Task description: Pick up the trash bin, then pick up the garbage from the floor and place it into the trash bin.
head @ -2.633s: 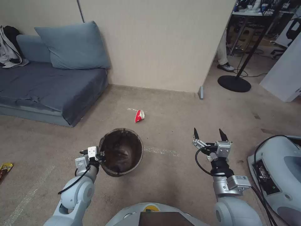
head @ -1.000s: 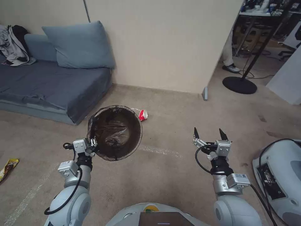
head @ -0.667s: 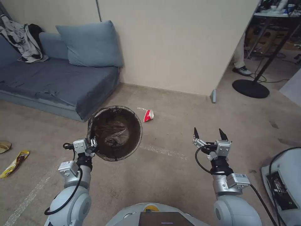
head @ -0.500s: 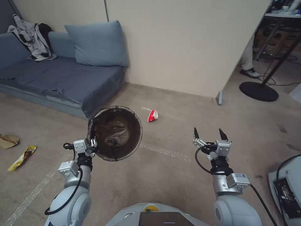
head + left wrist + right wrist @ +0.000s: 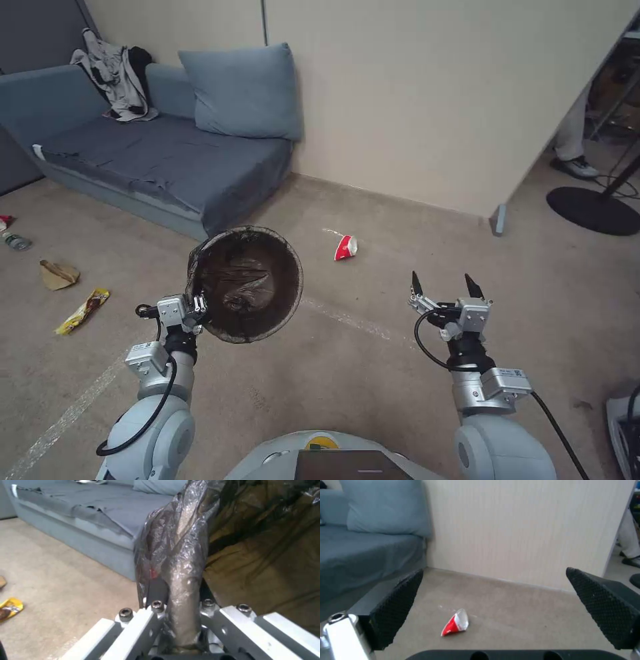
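Writing legible nowhere; left gripper grips trash bin, cup beyond.

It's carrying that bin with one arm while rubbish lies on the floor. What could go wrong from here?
The left pincer grips the bin only by its bag-covered rim, so it might slip or tip. The open right pincer could crush or nudge away the flattened paper cup. The wrapper and paper bag lie far to the left and may get missed.
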Motion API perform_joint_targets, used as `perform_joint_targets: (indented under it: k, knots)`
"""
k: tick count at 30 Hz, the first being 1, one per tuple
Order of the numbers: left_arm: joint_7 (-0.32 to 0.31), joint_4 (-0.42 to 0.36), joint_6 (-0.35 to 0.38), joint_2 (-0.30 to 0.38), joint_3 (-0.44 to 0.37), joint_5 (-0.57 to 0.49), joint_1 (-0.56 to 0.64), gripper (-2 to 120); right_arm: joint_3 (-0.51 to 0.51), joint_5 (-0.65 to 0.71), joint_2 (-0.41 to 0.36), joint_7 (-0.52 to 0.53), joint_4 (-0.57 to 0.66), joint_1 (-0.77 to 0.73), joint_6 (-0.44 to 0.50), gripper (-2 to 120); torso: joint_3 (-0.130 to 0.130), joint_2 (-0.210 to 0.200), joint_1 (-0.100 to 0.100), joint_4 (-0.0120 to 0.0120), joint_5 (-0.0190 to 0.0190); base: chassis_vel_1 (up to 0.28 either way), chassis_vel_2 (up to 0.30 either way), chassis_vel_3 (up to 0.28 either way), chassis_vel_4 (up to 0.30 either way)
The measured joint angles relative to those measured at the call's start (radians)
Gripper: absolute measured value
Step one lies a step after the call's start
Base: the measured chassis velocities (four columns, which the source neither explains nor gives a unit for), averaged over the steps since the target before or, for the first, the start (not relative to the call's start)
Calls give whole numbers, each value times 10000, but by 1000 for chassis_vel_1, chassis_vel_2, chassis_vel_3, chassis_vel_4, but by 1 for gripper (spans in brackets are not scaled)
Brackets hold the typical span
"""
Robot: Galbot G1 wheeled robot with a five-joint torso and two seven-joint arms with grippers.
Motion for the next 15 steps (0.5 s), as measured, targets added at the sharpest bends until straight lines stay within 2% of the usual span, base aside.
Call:
perform_joint_targets:
  k: [15]
  knots:
    - [29,-180,-157,2,7,230,28,3,8,-52,-9,-55,57,-44,-64,100,0,0,0,-1,1,0,0,0,0]
